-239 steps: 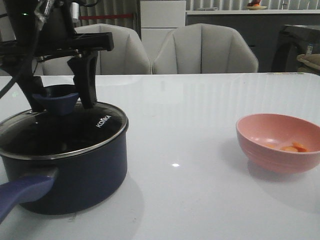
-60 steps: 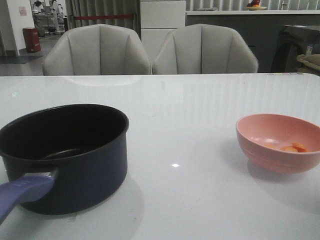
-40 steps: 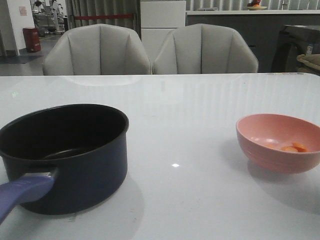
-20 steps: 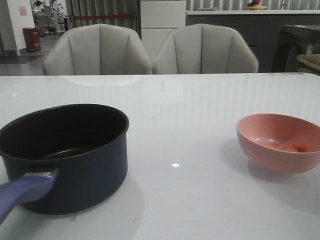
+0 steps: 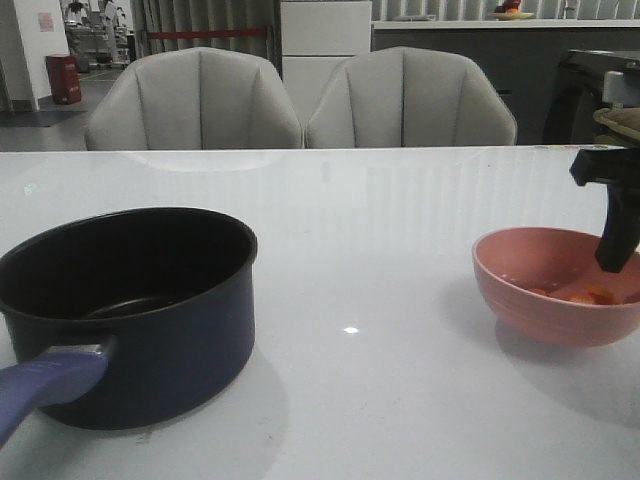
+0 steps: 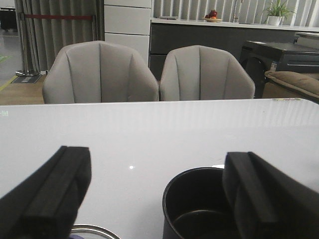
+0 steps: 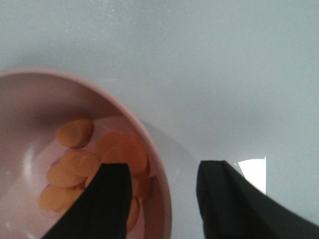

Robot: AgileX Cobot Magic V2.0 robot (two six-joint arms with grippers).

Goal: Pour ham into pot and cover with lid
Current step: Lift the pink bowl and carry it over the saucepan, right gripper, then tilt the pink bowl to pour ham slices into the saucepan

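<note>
Straddling the rim of the shallow pink round bowl (image 7: 162,199), the right gripper (image 7: 159,199) had its two black fingers spread apart, one finger (image 7: 102,199) inside the bowl over the food and the other outside above the white tabletop (image 7: 224,74); nothing was pinched between them yet. The ham (image 7: 75,164), a small heap of orange-pink oval slices, lay in the bottom of that bowl, which stood near the right edge of the table (image 5: 380,400). In the front view one dark finger of the right gripper (image 5: 612,240) hung at the bowl's (image 5: 540,300) far rim.

The dark navy round saucepan with its black inside, the pot (image 5: 150,330), sat uncovered near the left edge, its purple-blue handle (image 5: 45,385) pointing toward the front left corner. The left gripper (image 6: 154,199) hovered released, fingers wide, with the pot (image 6: 199,209) below and between them. A curved steel rim (image 6: 92,230) showed beside the pot; it was probably the lid, though too little was in view to be sure.

The coming move seemed to turn on the rim wall lying squarely between the right fingers, so closing them should clamp it. The right arm was plainly the nearer one, and the pot lay well apart to its left across the table.
</note>
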